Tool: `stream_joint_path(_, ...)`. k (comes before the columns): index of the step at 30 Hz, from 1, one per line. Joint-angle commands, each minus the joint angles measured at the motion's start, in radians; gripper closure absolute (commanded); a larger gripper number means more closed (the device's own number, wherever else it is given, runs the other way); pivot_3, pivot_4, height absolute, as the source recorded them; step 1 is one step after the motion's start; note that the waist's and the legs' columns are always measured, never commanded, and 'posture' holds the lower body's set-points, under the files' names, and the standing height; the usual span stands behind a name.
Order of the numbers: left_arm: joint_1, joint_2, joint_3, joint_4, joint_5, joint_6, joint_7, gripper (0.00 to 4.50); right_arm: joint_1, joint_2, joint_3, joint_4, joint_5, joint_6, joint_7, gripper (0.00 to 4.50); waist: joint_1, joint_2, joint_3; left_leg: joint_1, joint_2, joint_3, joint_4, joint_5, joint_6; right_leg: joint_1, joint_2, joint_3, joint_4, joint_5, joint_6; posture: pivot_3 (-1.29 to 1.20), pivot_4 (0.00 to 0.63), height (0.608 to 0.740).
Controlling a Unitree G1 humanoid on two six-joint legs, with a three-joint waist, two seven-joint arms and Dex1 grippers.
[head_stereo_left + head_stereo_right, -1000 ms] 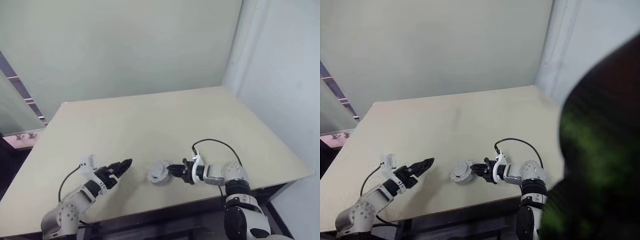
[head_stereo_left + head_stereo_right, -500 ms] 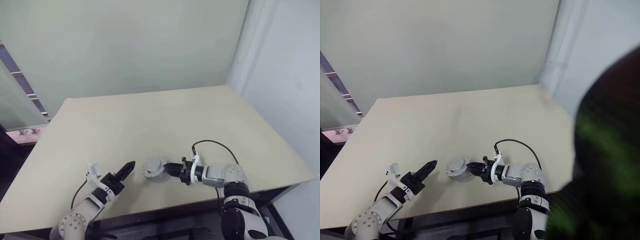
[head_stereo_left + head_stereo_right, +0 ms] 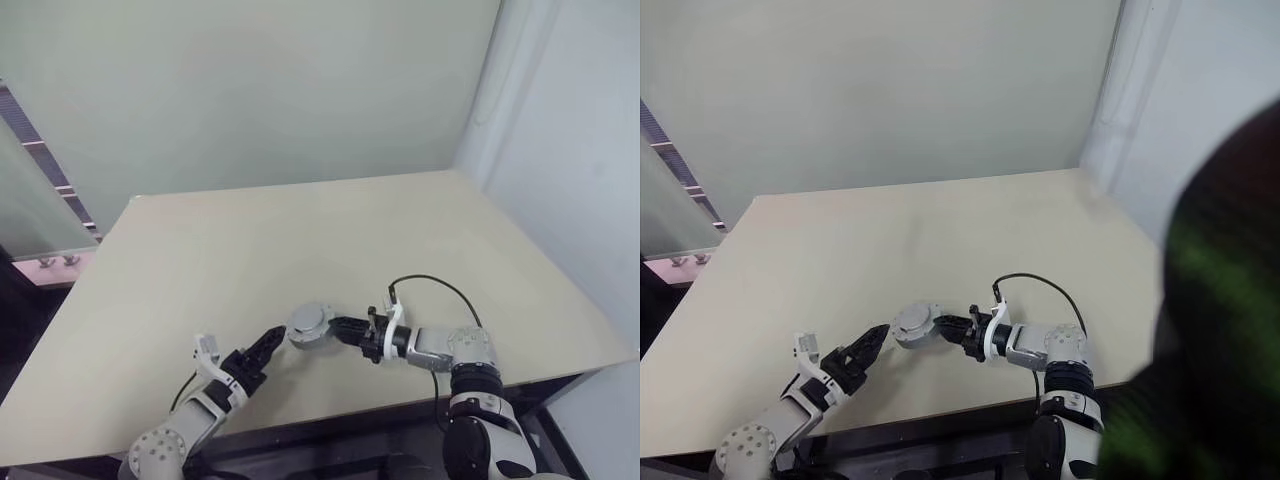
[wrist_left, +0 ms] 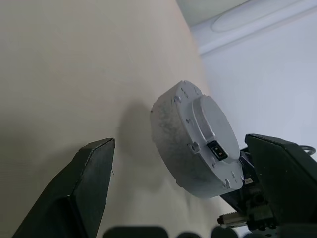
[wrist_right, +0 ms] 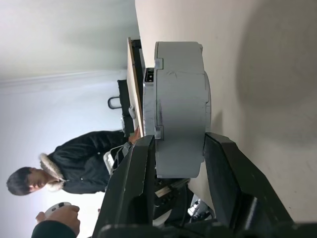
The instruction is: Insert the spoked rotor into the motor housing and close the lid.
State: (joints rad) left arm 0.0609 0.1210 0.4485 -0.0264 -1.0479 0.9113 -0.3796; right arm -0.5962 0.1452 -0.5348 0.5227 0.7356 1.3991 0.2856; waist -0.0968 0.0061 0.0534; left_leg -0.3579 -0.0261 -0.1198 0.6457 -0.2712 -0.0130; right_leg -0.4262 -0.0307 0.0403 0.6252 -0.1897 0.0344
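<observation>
Right gripper [image 3: 345, 327] clamps a round grey unit, probably the closed motor housing [image 3: 309, 325], by its flat faces, lifted off the table [image 3: 250, 250] near its front edge. Left gripper [image 3: 262, 349], jaws spread and empty, sits just left of it, pointing right at its rim.

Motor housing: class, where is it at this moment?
In the left eye view the motor housing is held above the table near its front edge, clamped in the right gripper, with the open left gripper just to its left.
</observation>
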Motion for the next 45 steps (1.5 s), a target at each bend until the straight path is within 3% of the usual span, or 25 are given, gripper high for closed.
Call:
stream_joint_path(1, -0.038, -0.024, -0.007, 0.006, -0.038, -0.006, 0.008, 0.0, -0.043, 0.066, 0.001, -0.057, 0.08, 0.014, 0.016, 3.3, 0.0, 0.0, 0.0, 0.0, 0.0, 0.0, 0.0, 0.0, 0.0, 0.0, 0.0, 0.0, 0.0, 0.0, 0.0, 0.0, 0.0, 0.74)
stream_joint_path(13, -0.115, -0.1, -0.021, 0.081, -0.056, -0.028, 0.006, 0.0, -0.033, 0.066, 0.041, -0.08, 0.111, 0.036, 0.016, 3.3, 0.0, 0.0, 0.0, 0.0, -0.001, 0.0, 0.001, 0.0, 0.0, 0.0, 0.0, 0.001, 0.0, 0.0, -0.001, 0.0, 0.0, 0.74)
stream_joint_path(16, -0.125, -0.114, -0.014, 0.094, -0.071, -0.026, 0.001, 0.62, -0.027, 0.066, 0.049, -0.087, 0.116, 0.041, 0.016, 3.3, 0.0, 0.0, 0.0, -0.001, -0.001, 0.0, 0.002, 0.0, 0.0, 0.001, 0.0, 0.001, 0.0, 0.001, -0.001, 0.0, 0.0, 0.74)
stream_joint_path(19, -0.13, -0.128, -0.004, 0.102, -0.088, -0.025, 0.008, 1.67, -0.022, 0.065, 0.054, -0.091, 0.121, 0.044, 0.015, 3.3, 0.001, 0.0, 0.0, -0.001, -0.001, 0.0, 0.002, 0.0, 0.0, 0.001, 0.0, 0.001, 0.0, 0.001, -0.001, 0.0, 0.0, 0.74)
stream_joint_path(21, -0.129, -0.13, -0.004, 0.106, -0.095, -0.025, 0.011, 2.11, -0.02, 0.064, 0.056, -0.094, 0.123, 0.043, 0.015, 3.3, 0.001, 0.0, 0.0, -0.001, -0.001, 0.0, 0.002, 0.0, 0.0, 0.001, 0.0, 0.001, 0.0, 0.001, -0.001, 0.0, 0.0, 0.74)
stream_joint_path(34, -0.131, -0.135, -0.01, 0.085, -0.136, -0.057, 0.04, 2.24, 0.033, 0.043, 0.19, -0.164, 0.062, -0.148, 0.078, 3.3, 0.001, 0.0, 0.0, -0.001, -0.001, 0.0, 0.004, 0.0, 0.0, 0.002, 0.0, 0.001, 0.0, 0.001, -0.001, 0.0, 0.0, 0.74)
stream_joint_path(42, -0.134, -0.147, 0.014, 0.087, -0.142, -0.141, 0.046, 2.47, 0.047, 0.012, 0.252, -0.189, 0.049, -0.227, 0.126, 0.47, 0.001, 0.0, 0.0, -0.001, -0.001, 0.0, 0.005, 0.0, 0.0, 0.002, 0.0, 0.001, 0.001, 0.001, -0.001, 0.0, 0.0, 0.74)
stream_joint_path(45, -0.144, -0.14, 0.038, 0.087, -0.14, -0.186, 0.04, 2.47, 0.051, -0.005, 0.277, -0.21, 0.029, -0.274, 0.143, 0.1, 0.002, -0.001, -0.001, -0.001, -0.001, 0.0, 0.005, 0.0, 0.0, 0.002, 0.0, 0.001, 0.001, 0.001, -0.001, 0.0, 0.0, 0.74)
